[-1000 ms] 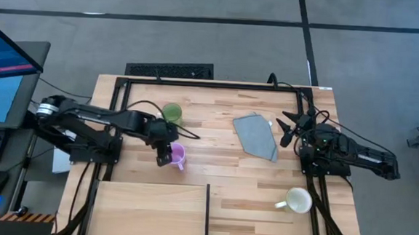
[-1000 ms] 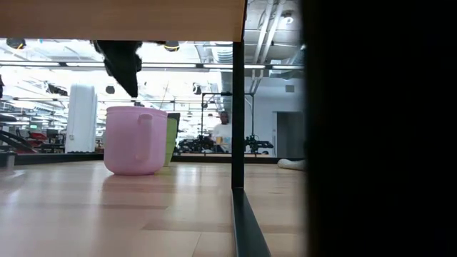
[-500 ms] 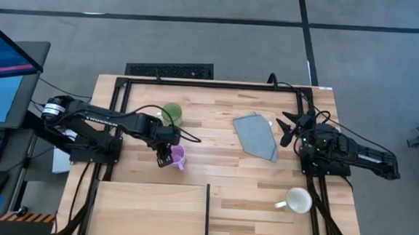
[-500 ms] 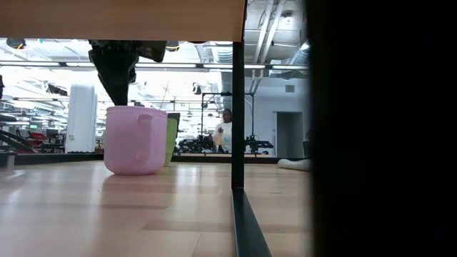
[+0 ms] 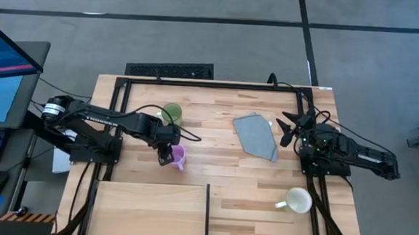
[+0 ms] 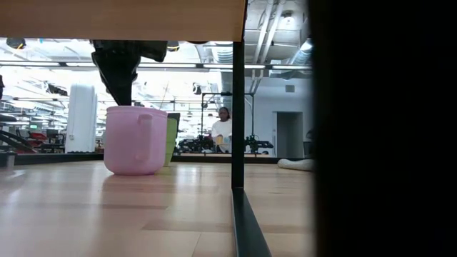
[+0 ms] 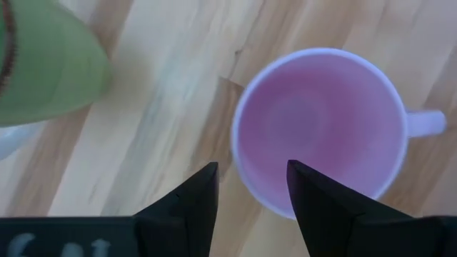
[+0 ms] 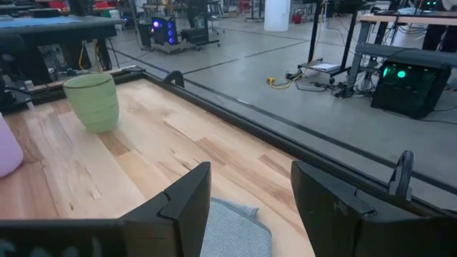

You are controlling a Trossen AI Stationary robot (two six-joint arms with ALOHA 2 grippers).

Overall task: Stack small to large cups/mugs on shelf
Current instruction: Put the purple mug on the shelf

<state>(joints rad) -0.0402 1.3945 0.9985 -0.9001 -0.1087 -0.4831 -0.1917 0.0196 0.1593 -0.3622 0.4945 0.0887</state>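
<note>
The left gripper (image 7: 250, 187) hangs directly above the light purple mug (image 7: 319, 131), its two dark fingers (image 7: 196, 196) spread apart and straddling the near wall of the rim, one finger over the mug's hollow and one outside it; nothing is held yet. The mug stands upright on the tabletop (image 5: 215, 143), its handle sticking out sideways from the gripper's line, so a straight drop would likely pinch the wall, not the handle. The green mug (image 5: 172, 114) sits just beyond, near but apart. The shelf (image 5: 151, 210) lies on the front-left of the table, close to this arm. The right gripper (image 8: 246, 193) waits with fingers apart near the grey cloth (image 5: 256, 135), the white mug (image 5: 298, 201) by its side.
</note>
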